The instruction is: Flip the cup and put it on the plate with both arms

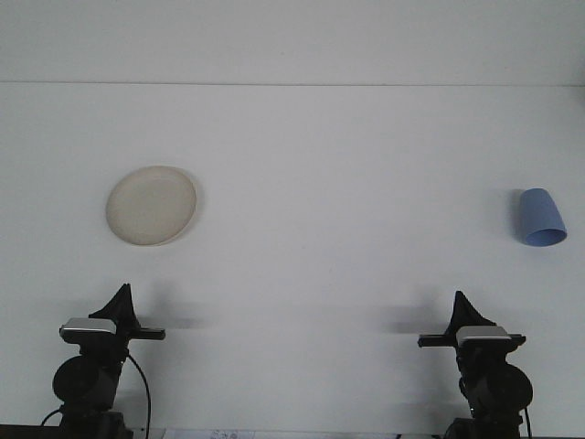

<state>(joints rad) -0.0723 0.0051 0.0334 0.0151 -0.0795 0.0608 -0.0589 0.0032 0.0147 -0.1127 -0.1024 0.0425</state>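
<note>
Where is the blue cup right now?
In the front view, the blue cup sits far right on the white table, beyond the right gripper, far from the plate.

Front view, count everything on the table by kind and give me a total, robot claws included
Plates: 1, cream plate
Cups: 1, blue cup
Claws: 2, left claw and right claw
Total: 4

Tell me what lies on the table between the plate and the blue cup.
Nothing. In the front view, the stretch of white table between the plate and the blue cup is bare; both pincers sit nearer the camera.
</note>
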